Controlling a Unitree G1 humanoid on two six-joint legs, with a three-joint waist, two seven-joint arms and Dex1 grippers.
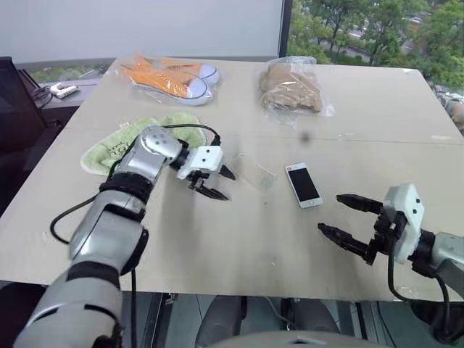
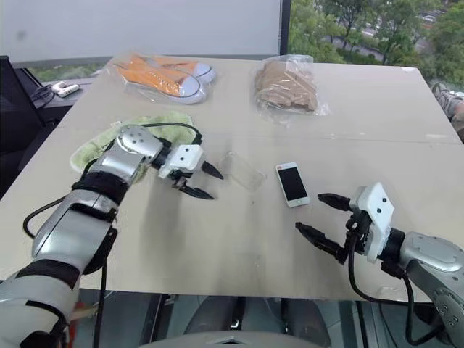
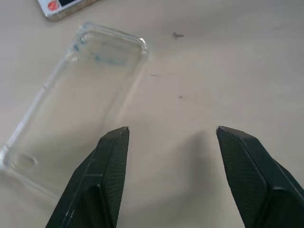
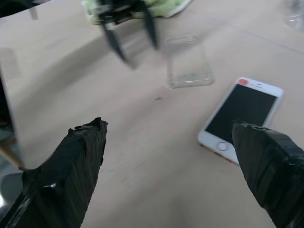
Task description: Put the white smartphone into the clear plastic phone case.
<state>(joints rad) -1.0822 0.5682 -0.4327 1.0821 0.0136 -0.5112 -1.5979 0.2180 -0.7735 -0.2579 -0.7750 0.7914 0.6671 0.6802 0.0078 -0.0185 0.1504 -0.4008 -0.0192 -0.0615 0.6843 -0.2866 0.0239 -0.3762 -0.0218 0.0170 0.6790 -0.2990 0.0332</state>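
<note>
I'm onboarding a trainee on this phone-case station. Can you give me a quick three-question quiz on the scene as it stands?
1. True or false: the white smartphone already sits inside the clear plastic phone case.
2. Which claw is nearer the case: A) left claw B) right claw?
3. Fill in: both claws are ___ and hold nothing.

Key: 1 false, they lie apart on the table. 2 A. 3 open.

You get bright, even daylight from the window (image 1: 362, 29), soft shadows on the table (image 1: 254, 246), left gripper (image 4: 130, 31) motion-blurred in the right wrist view.
</note>
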